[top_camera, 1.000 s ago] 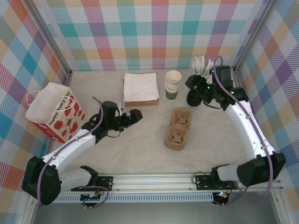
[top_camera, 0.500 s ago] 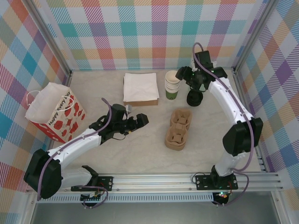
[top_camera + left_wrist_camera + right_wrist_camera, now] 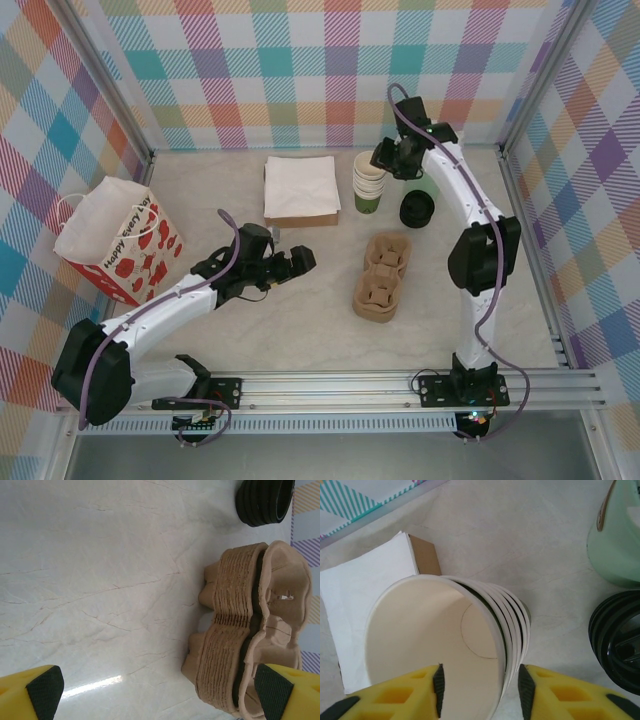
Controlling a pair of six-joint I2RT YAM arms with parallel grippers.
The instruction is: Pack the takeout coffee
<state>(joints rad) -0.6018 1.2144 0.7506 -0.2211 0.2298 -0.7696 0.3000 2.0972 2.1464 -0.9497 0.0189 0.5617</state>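
At the back of the table [image 3: 300, 320], beside the napkins [image 3: 300, 185], the right gripper [image 3: 480, 687] is hanging over the stack of green cups [image 3: 368, 203], one finger inside the top cup [image 3: 420, 625] and one outside, I think to lift off that cup as the coffee to pack, but whether it is pinching yet I cannot tell.

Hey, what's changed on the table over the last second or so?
The right hand swung left from the black lids to the cup stack, narrowing; its fingers now straddle the top rim. The left hand edged toward the carriers, open. Napkins and bag stayed put.
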